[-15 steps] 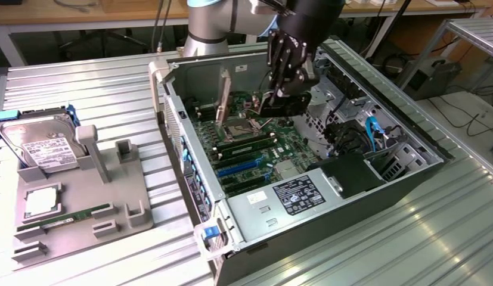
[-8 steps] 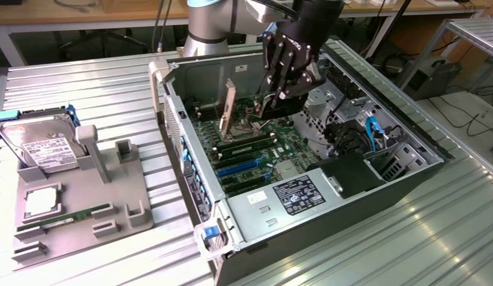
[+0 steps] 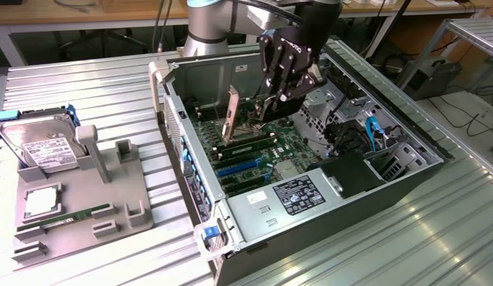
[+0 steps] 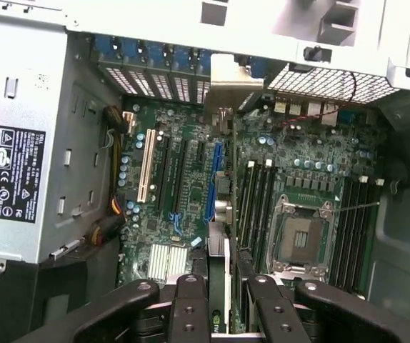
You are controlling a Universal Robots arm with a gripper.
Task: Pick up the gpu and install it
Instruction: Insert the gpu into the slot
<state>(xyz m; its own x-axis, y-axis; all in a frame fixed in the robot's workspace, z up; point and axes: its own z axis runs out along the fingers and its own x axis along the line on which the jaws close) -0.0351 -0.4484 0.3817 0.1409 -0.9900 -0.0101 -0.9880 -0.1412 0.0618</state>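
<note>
The gpu [image 3: 230, 119] stands on edge inside the open computer case [image 3: 405, 128], over the motherboard's expansion slots. In the exterior view its long metal bracket faces the case's rear wall. My gripper [image 3: 272, 110] reaches down into the case and is shut on the card's top edge. In the wrist view the gpu [image 4: 219, 246] appears edge-on as a thin strip between my two black fingers [image 4: 191, 304], running from my gripper [image 4: 224, 289] towards its bracket at the rear slot openings. The blue slot [image 4: 216, 161] lies right beside the card. Whether the card is seated I cannot tell.
A grey fixture tray [image 3: 139, 199] at the exterior view's left holds a hard drive [image 3: 43, 146], a CPU [image 3: 41, 202] and a green RAM stick [image 3: 67, 217]. The power supply [image 3: 298, 193], drive cage and cables crowd the case. The bare CPU socket [image 4: 298, 239] lies between RAM slots.
</note>
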